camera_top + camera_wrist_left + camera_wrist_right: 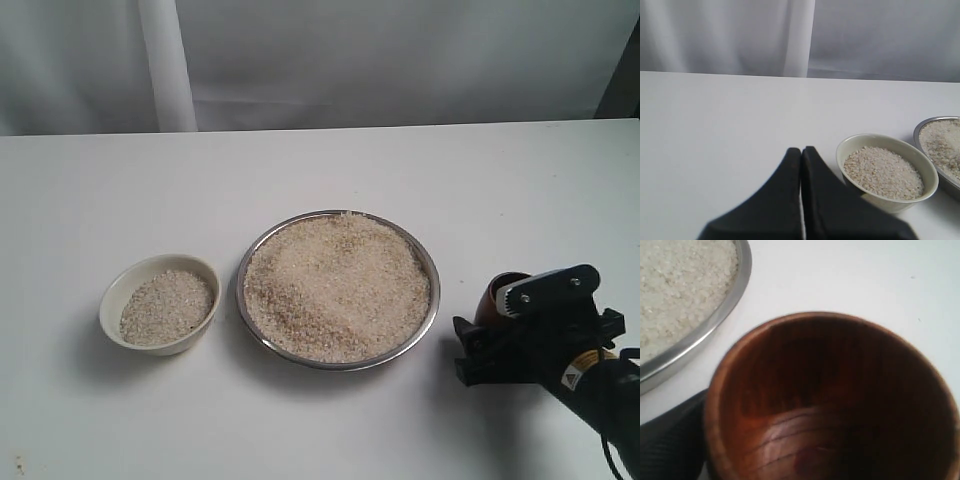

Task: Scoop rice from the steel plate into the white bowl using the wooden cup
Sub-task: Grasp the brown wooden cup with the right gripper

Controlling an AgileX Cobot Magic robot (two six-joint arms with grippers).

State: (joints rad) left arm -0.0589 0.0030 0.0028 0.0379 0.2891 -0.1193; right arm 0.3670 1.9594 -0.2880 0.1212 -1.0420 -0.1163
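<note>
The steel plate point(247, 262) lies mid-table, heaped with rice point(335, 285). To its left is the white bowl point(109, 300), also holding rice point(168, 306); the left wrist view shows this bowl point(850, 145) close beside my left gripper point(801, 150), whose black fingers are pressed together with nothing between them. To the right of the plate, low at the table, is the wooden cup point(499, 291), with my right gripper point(508, 318) round it. From the right wrist the cup point(830, 395) looks empty, with one black finger point(670, 445) against its wall. The other finger is hidden.
A white cloth backdrop point(400, 60) hangs behind the table's far edge. The plate rim point(715, 325) lies a short way from the cup. The table's right edge is out of view, past the right arm.
</note>
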